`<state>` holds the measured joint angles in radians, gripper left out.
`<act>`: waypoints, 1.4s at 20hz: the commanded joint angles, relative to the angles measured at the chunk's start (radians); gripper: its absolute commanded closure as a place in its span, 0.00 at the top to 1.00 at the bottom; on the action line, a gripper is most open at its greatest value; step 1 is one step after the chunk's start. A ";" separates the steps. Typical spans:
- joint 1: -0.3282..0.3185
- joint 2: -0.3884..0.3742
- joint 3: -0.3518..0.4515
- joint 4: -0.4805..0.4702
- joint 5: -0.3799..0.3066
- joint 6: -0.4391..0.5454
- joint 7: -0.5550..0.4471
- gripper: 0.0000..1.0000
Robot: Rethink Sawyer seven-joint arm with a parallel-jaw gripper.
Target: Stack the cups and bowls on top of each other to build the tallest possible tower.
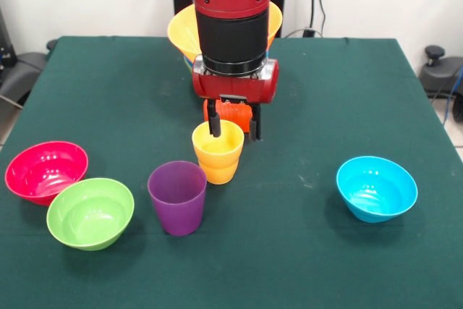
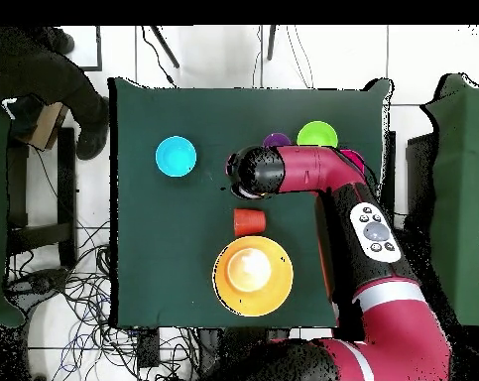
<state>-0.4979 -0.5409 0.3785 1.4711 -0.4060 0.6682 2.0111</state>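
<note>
My gripper (image 1: 234,129) hangs open over the right rim of the yellow cup (image 1: 218,155). One fingertip (image 1: 214,127) dips inside the rim and the other stands outside it. The ribbed orange-red cup (image 1: 233,112) sits just behind, seen between the fingers; in the overhead view it (image 2: 248,220) seems to lie on its side. The purple cup (image 1: 178,197) stands upright in front of the yellow one. The tower, topped by the wide orange-yellow bowl (image 1: 182,32) (image 2: 253,275), stands behind the arm. In the overhead view the wrist (image 2: 251,171) hides the gripper and the yellow cup.
A pink-red bowl (image 1: 45,171) and a small green bowl (image 1: 90,213) sit side by side at the front left. A light-blue bowl (image 1: 376,187) (image 2: 176,157) sits alone at the right. A person (image 2: 45,84) shows beyond the table's corner in the overhead view.
</note>
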 commanded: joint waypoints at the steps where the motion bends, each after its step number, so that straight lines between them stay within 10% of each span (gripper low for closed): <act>1: 0.009 0.061 0.032 0.010 -0.076 0.071 -0.176 1.00; 20: 0.008 0.103 0.038 0.001 -0.087 0.025 -0.175 1.00; 21: 0.007 0.102 0.038 0.005 -0.084 0.026 -0.173 0.00; 28: 0.022 0.104 0.035 -0.027 -0.103 0.064 -0.210 0.00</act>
<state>-0.4971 -0.4668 0.3798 1.4701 -0.4058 0.6680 2.0111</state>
